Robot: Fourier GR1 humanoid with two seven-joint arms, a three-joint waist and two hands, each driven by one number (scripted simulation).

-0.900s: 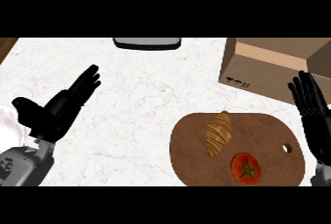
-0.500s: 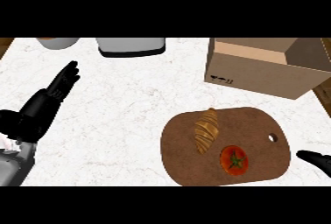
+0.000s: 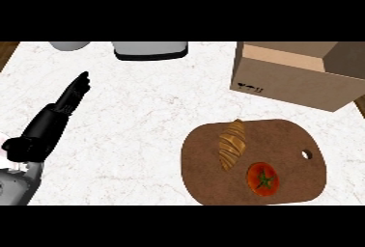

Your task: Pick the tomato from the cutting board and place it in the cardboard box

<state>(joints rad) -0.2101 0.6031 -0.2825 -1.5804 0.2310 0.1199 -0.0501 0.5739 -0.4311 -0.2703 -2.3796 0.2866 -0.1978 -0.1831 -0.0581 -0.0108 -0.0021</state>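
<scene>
The round red tomato [image 3: 263, 179] sits on the brown oval wooden cutting board [image 3: 210, 149], near the middle of its front edge beside the croissant [image 3: 231, 143]. My left hand [image 3: 63, 111], fingers straight, lies far left of the board; my right hand is out of view.

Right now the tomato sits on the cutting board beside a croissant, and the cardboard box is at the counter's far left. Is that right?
Not quite. The head view shows the cardboard box at the counter's far right, not left. The tomato does sit on the cutting board beside the croissant.
</scene>
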